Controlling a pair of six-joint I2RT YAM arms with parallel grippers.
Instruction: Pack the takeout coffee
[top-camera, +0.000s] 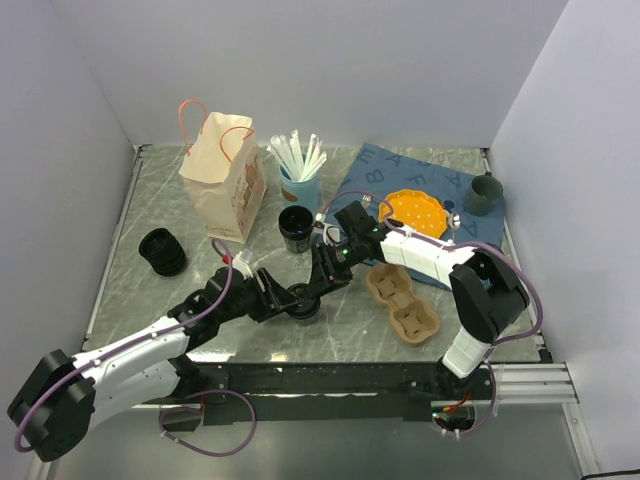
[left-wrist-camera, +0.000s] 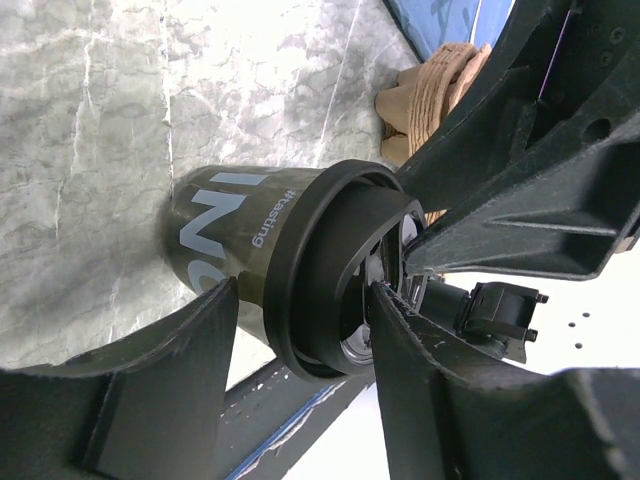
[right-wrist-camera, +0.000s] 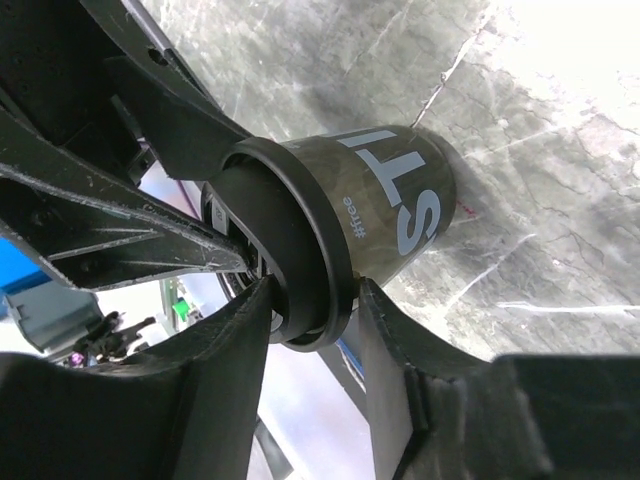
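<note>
The takeout coffee (top-camera: 304, 301), a small black cup with white lettering and a black lid, stands near the table's front edge between both arms. In the left wrist view the cup (left-wrist-camera: 225, 240) has my left gripper (left-wrist-camera: 305, 300) straddling its lid: one finger lies against the lid's top, while the other shows a gap to the rim, so this gripper is open. My right gripper (right-wrist-camera: 315, 290) is partly open at the cup (right-wrist-camera: 400, 200), one finger on the lid's top and the other tucked under the rim. From above, the left gripper (top-camera: 285, 298) and right gripper (top-camera: 318, 285) meet at the cup.
A cardboard cup carrier (top-camera: 401, 300) lies just right of the cup. Behind are a lidless black cup (top-camera: 296, 226), a light-blue cup of straws (top-camera: 299, 186) and a paper bag (top-camera: 222, 182). Black lids (top-camera: 162, 251) sit left; an orange plate (top-camera: 413, 212) and grey-green mug (top-camera: 483, 195) rest on a blue cloth.
</note>
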